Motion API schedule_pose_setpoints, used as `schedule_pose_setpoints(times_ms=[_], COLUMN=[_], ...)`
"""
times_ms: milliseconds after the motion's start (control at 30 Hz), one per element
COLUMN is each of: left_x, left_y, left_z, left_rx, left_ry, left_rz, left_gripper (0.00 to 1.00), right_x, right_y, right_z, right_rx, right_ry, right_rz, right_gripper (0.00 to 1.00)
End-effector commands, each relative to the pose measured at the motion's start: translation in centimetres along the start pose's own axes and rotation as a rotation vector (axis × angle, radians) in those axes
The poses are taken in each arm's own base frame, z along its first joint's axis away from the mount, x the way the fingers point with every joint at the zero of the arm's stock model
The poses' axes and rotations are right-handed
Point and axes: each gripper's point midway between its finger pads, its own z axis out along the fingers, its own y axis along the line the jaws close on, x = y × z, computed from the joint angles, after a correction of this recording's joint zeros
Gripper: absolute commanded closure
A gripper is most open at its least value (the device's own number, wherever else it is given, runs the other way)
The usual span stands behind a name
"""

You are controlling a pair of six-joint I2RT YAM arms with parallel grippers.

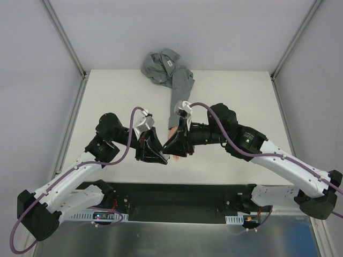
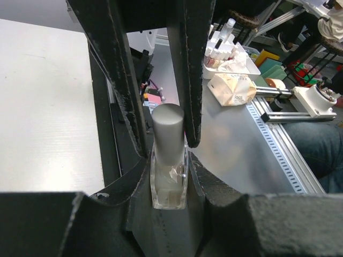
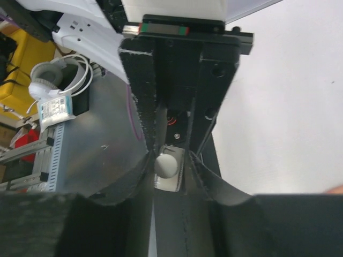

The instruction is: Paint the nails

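The 2 arms meet over the middle of the desk (image 1: 241,96), directly above the peach mannequin hand (image 1: 177,156). The hand lies mostly hidden beneath them, so its nails cannot be made out. Its grey sleeve (image 1: 174,101) runs toward the far edge of the desk and ends in a crumpled heap. The left fingers (image 2: 131,107) are clamped on a small clear bottle (image 2: 169,184) with a silver-grey cap (image 2: 169,126), which points up in the left wrist view. The right fingers (image 3: 142,107) are drawn close on a pale rounded object (image 3: 166,164) — what it is cannot be told. From above, the 2 sets of fingers sit just beside each other
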Motion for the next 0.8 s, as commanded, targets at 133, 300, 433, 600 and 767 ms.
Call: schedule_pose_setpoints(times_ms=[133, 300, 433, 600, 767], left_x=[-1.1, -1.8, -2.6, -2.9, -2.7], left_y=[-0.3, 3.3, 8.3, 9.8, 10.0], left_z=[0.0, -1.2, -3.6, -5.4, -5.8], left_rx=[0.004, -0.198, -0.53, -0.683, -0.713], left_ry=[-0.02, -0.07, -0.129, -0.162, -0.168], left_rz=[0.08, 0.042, 0.038, 0.056, 0.065], left_gripper=[1.0, 1.0, 1.0, 1.0, 1.0], right_x=[-0.5, -0.3, 0.1, 1.2, -0.1], right_y=[0.9, -0.3, -3.2, -7.6, -6.3], right_z=[0.3, 0.7, 1.6, 0.1, 1.3], right_rx=[-0.087, -0.016, 0.263, 0.834, 0.893], right_ry=[-0.024, -0.064, -0.117, -0.322, -0.36], right_rz=[-0.048, 0.011, 0.089, 0.272, 0.219], right_gripper=[0.96, 0.99, 1.0, 0.99, 1.0])
